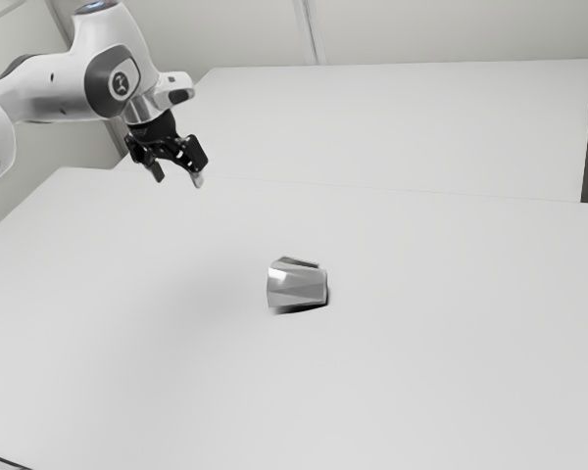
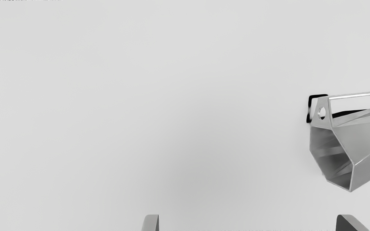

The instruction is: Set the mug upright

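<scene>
My gripper (image 1: 178, 178) is raised above the table at the upper left of the exterior view, well apart from the mug. The silver, faceted mug (image 1: 297, 285) lies on its side near the middle of that table. In the wrist view, the gripper (image 2: 247, 223) has its two fingertips wide apart with nothing between them. There the mug (image 2: 361, 138) shows its hollow mouth and a flat, angular handle along one side; part of its body is cut off by the picture's edge.
The white tabletop (image 1: 157, 343) stretches around the mug. Beyond it, in the exterior view, stands another large white surface (image 1: 402, 127), with pale walls behind.
</scene>
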`<move>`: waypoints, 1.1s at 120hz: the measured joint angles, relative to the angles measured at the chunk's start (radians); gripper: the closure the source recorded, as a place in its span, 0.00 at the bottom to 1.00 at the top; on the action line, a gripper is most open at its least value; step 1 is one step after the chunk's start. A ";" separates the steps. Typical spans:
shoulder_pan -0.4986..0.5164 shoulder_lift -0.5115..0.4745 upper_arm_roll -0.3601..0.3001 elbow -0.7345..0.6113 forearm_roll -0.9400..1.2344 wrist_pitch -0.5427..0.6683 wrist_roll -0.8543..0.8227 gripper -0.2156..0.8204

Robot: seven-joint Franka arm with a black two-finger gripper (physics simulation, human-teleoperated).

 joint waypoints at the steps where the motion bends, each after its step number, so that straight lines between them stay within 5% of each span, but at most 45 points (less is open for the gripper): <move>1: -0.001 0.000 0.000 -0.001 0.000 0.000 0.001 0.21; 69: -0.045 0.034 0.039 -0.310 -0.597 0.060 0.239 0.21; 132: -0.071 0.137 0.047 -0.358 -0.982 0.102 0.445 0.21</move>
